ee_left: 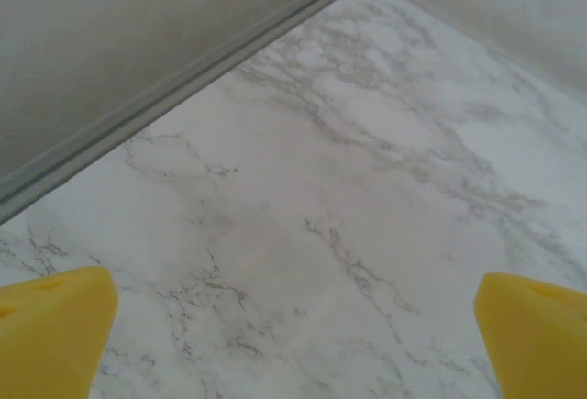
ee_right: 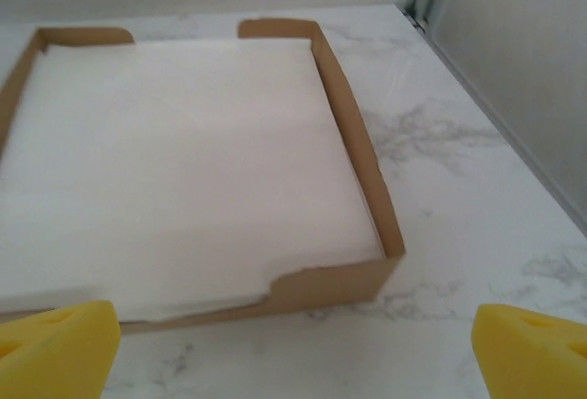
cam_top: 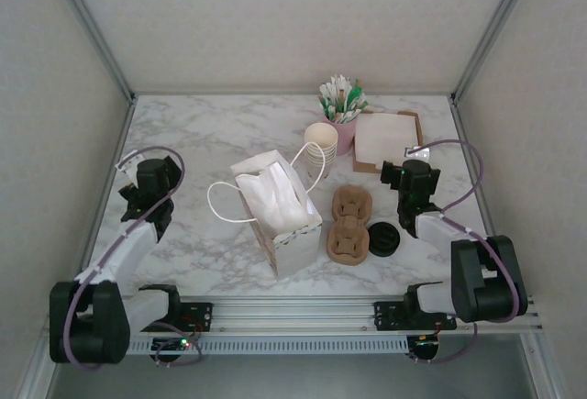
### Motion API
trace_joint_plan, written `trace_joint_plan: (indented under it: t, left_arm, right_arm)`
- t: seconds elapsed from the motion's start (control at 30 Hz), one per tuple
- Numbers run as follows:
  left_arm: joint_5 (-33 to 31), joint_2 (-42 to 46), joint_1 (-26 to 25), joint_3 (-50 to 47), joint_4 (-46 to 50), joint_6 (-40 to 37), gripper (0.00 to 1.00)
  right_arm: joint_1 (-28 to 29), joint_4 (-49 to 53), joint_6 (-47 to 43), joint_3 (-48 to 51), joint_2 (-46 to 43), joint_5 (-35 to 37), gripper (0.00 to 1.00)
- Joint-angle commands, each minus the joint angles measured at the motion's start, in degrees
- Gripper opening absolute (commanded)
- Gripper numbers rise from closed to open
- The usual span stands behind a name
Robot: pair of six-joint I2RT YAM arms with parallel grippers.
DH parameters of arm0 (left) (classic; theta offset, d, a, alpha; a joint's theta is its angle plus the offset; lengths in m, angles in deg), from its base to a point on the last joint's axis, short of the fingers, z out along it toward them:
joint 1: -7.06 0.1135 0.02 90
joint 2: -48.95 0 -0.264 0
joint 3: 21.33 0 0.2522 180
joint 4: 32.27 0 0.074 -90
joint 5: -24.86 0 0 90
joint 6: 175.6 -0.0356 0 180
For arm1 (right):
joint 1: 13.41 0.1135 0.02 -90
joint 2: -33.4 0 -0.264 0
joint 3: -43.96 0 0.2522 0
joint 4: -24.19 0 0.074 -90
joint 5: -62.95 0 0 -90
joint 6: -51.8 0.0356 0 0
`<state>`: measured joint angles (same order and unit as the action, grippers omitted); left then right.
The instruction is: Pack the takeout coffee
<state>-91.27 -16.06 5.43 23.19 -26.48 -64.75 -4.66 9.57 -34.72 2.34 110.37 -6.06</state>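
Looked like the start: nothing packed. Held nothing in left hand (ee_left: 293, 330) or right hand (ee_right: 293, 339), both spread wide. Found cups (cam_top: 321, 139) upright on counter (cam_top: 202, 133) behind bag (cam_top: 280, 211). Needed next, probably: a reach to cups.

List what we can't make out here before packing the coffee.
- Paper bag contents: top view, white paper stuffing hides the bottom.
- Paper cups: top view, too small to tell how many are stacked.
- Napkin tray: right wrist view, near-left corner cut off by the frame edge.
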Motion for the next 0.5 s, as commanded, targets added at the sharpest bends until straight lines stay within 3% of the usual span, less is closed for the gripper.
trace_joint_plan:
  t: [0.0,0.2,0.33,0.4,0.43,0.47]
  left_arm:
    - [1.81,-4.18,0.53,-2.07,-6.81,-5.69,1.00]
    - [7.11,-12.18,-0.11,-5.95,-23.69,-9.82,1.00]
    - [5.24,-14.77,-1.69,-2.84,-21.58,-12.67,1.00]
    - [6.04,-14.82,-2.23,-3.75,-24.62,-14.84,1.00]
    - [6.91,-14.64,-2.33,-4.66,-26.69,-16.10,1.00]
    - [7.47,-14.79,-2.38,-5.85,-29.65,-17.01,1.00]
  right_arm:
    - [-0.28,-7.22,-2.11,1.26,4.27,-3.30,0.99]
    - [-0.75,-10.73,-2.44,0.41,9.36,-3.53,0.99]
    - [-1.66,-12.90,-1.78,1.63,9.30,-4.89,0.99]
    - [-2.64,-16.90,-0.71,4.92,9.91,-5.96,0.99]
    - [-2.79,-23.71,-1.12,6.81,11.81,-5.89,0.99]
    - [-2.36,-23.08,-1.42,6.79,12.07,-4.93,0.99]
